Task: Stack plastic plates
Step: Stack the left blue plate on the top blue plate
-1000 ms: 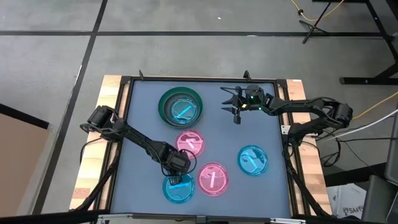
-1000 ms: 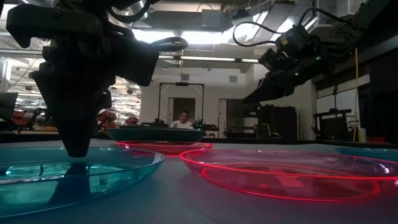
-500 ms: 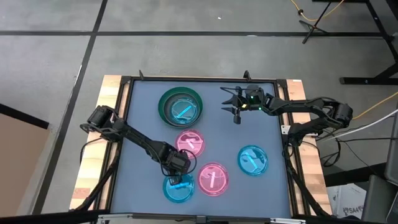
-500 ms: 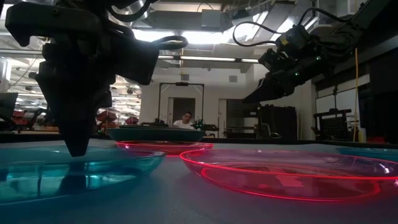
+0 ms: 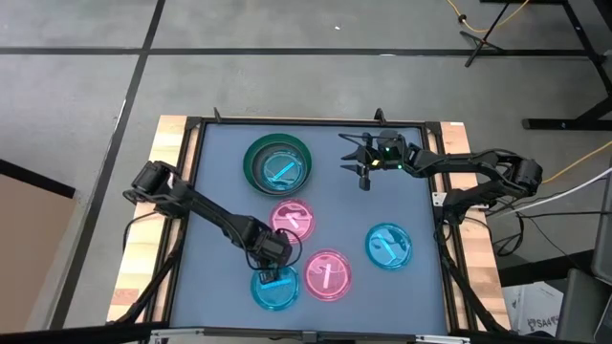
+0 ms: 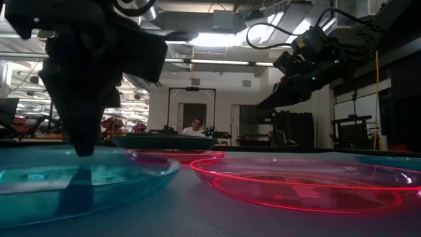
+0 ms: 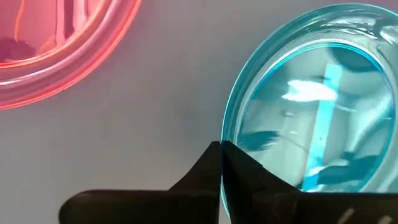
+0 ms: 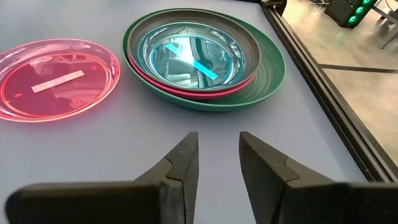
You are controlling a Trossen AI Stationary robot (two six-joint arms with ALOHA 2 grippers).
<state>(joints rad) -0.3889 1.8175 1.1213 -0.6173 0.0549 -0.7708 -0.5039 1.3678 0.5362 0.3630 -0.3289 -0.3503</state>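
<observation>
A second ago the left gripper point(image 5: 275, 274) stood with its fingers apart over the near cyan plate point(image 5: 272, 290); now the fingers point(image 7: 219, 163) are pressed together on that plate's rim, the edge pinched between their tips. In the low view the gripper point(image 6: 83, 150) sits a little higher than before, and the plate point(image 6: 99, 179) has come up with it on the pinched side: its rim beside the fingers is raised and tilted, where earlier it lay flat under them. Seen from above, the plate's place under the gripper has barely shifted.
</observation>
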